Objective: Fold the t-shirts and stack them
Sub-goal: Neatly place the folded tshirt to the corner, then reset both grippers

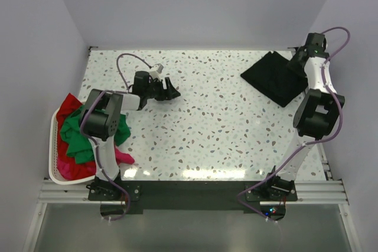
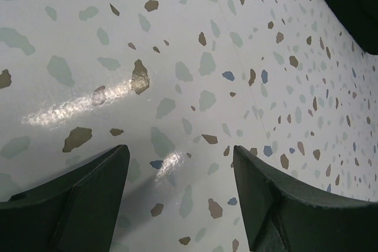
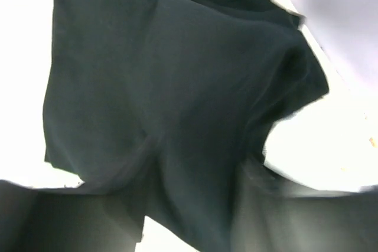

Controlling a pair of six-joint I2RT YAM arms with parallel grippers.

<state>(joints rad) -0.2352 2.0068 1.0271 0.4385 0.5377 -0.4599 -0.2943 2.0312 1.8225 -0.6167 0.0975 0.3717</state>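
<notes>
A folded black t-shirt (image 1: 271, 78) lies flat at the table's back right; in the right wrist view the black t-shirt (image 3: 177, 57) fills most of the frame. My right gripper (image 1: 294, 63) is raised above its right edge. The blurred fingers (image 3: 77, 216) stand apart, with the black cloth lying between them, so the right gripper (image 3: 195, 166) is open. More t-shirts sit bunched at the left: a green one (image 1: 74, 131), a red one (image 1: 69, 101) and a magenta one (image 1: 124, 156) spilling onto the table. My left gripper (image 1: 170, 90) hovers open over bare speckled tabletop, left gripper (image 2: 180, 151) holding nothing.
A white plastic basket (image 1: 52, 146) holds the coloured shirts at the table's left edge, beside the left arm's base. White walls close in the table at the back and both sides. A dark corner of the black shirt (image 2: 354, 4) shows in the left wrist view.
</notes>
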